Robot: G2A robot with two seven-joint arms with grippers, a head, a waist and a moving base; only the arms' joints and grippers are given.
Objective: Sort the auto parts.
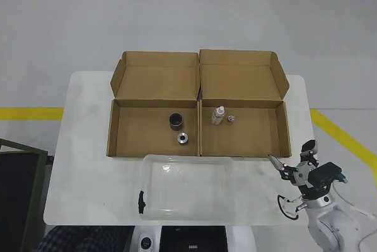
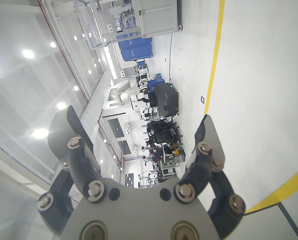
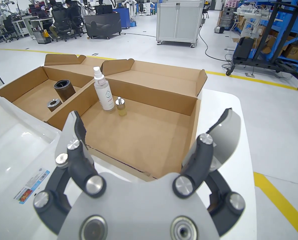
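Observation:
Two open cardboard boxes sit side by side. The left box holds a dark cylinder and a metal ring. In the right box stand a white spray bottle and a small capped bottle. My right gripper hovers open and empty over the table's right front corner, just in front of the right box. My left gripper is open and empty, pointing out at the room.
A clear plastic tray lies in front of the boxes, with a small black piece at its left rim. The white table has bare room left of the boxes. Yellow floor lines run beside the table.

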